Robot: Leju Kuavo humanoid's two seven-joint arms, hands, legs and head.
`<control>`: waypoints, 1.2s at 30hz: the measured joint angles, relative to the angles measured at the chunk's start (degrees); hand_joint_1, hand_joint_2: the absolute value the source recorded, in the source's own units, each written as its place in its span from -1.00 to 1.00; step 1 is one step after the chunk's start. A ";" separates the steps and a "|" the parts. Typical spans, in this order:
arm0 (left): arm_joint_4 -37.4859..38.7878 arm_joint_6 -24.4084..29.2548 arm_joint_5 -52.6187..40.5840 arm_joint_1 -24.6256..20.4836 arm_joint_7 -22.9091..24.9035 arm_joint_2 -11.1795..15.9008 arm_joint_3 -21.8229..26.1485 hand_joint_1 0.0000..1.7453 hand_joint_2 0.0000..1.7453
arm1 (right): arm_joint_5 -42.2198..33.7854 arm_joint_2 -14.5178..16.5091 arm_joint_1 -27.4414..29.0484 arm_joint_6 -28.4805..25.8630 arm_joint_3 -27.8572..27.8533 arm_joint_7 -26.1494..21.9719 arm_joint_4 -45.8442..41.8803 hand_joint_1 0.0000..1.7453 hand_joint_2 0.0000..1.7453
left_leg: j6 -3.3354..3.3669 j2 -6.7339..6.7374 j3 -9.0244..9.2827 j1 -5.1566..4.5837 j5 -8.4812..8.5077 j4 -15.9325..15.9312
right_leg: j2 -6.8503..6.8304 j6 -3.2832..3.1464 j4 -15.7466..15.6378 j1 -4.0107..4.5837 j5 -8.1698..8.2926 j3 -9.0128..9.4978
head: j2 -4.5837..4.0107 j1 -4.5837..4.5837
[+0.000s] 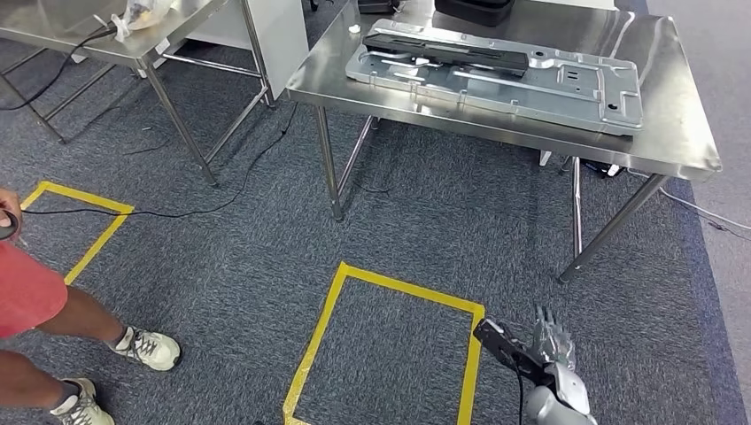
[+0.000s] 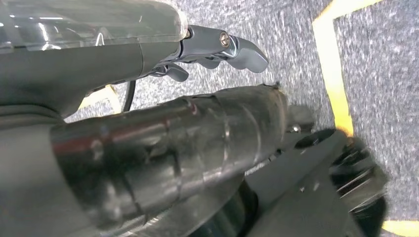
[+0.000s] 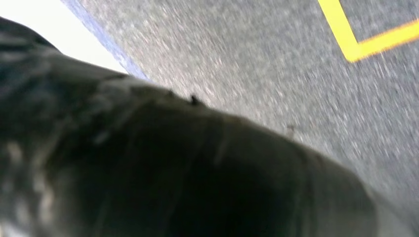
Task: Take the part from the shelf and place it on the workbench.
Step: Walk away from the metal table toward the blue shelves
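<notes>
Low at the right of the head view, my right hand [image 1: 555, 347] is open and empty; a black part [image 1: 498, 341] fixed to its wrist sticks out toward the yellow floor square. In the right wrist view a dark blurred mass [image 3: 173, 163], probably part of my own arm, lies close to the camera over the carpet. The steel workbench [image 1: 675, 133] stands ahead, beyond the square. A grey stamped metal plate [image 1: 549, 84] lies on it, with a long black bar [image 1: 443, 49] on top of the plate. My left hand [image 2: 217, 49] hangs over the carpet, its grey fingers apart and holding nothing.
A yellow tape square [image 1: 390, 292] marks the carpet in front of the workbench. A person in red shorts [image 1: 27, 292] and white sneakers [image 1: 149, 347] stands at the left. A second steel table [image 1: 106, 40] is at the far left, with black cables [image 1: 177, 212] across the floor.
</notes>
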 joint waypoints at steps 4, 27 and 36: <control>0.00 0.03 0.04 0.15 -0.04 -0.01 0.00 -1.00 -1.00 | -0.85 1.11 1.73 0.14 -1.15 -0.43 1.83 -1.00 -1.00 | -0.02 0.01 4.71 0.21 2.44 -4.89 | 0.06 0.43 0.71 0.00 0.59 -1.32 | 0.00 -0.02; 0.00 0.02 -0.03 0.25 -0.30 -0.38 0.10 -1.00 -1.00 | -5.29 5.21 9.82 7.09 -7.02 3.21 12.56 -1.00 -1.00 | 1.03 0.19 6.91 -0.34 5.17 -12.24 | 0.19 0.61 0.02 0.17 -1.20 1.30 | 0.00 0.06; 0.00 0.07 0.21 0.48 -0.30 -0.31 0.17 -1.00 -1.00 | -5.72 6.88 12.98 8.31 -9.49 4.32 15.16 -1.00 -1.00 | 0.18 0.11 7.45 0.38 4.43 -10.10 | 0.35 0.52 0.90 0.07 -1.09 0.49 | 0.00 0.03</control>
